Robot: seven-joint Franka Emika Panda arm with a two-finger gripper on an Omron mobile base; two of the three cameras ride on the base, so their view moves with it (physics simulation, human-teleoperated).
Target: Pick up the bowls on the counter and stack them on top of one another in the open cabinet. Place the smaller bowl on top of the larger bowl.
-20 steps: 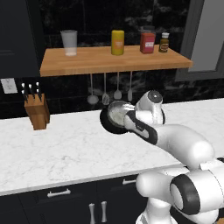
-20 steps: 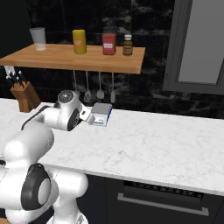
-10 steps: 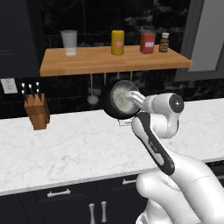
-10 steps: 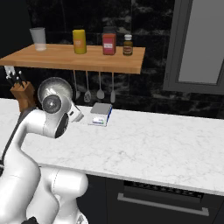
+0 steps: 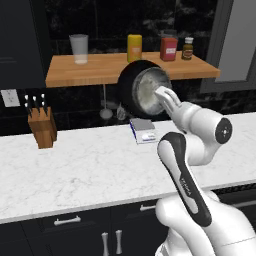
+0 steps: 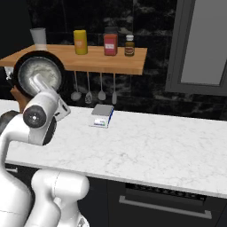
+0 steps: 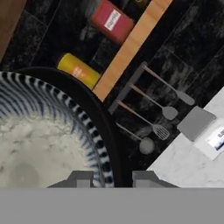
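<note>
Lifted higher than a second ago, the larger bowl point(image 5: 143, 89) is now riding in front of the open cabinet point(image 5: 100, 70) edge, well above the counter point(image 5: 90, 170), with the arm folding back beneath it. Closest to the camera on the hand, the gripper point(image 7: 111, 178) is pinching the black bowl's rim, one finger inside and one outside. The smaller bowl's pale, stripe-edged inside is tipping toward the base cameras. I am judging the task as roughly at its last placement: both bowls, already stacked, are being carried but are not yet resting on the shelf. I can make out the smaller bowl nested inside the larger one. Farther back, four utensils point(image 6: 94, 88) are hanging under the shelf. On top are standing one glass tumbler point(image 5: 78, 48), one yellow canister point(image 5: 134, 48), one red box point(image 5: 168, 49) and one small bottle point(image 5: 187, 48).
</note>
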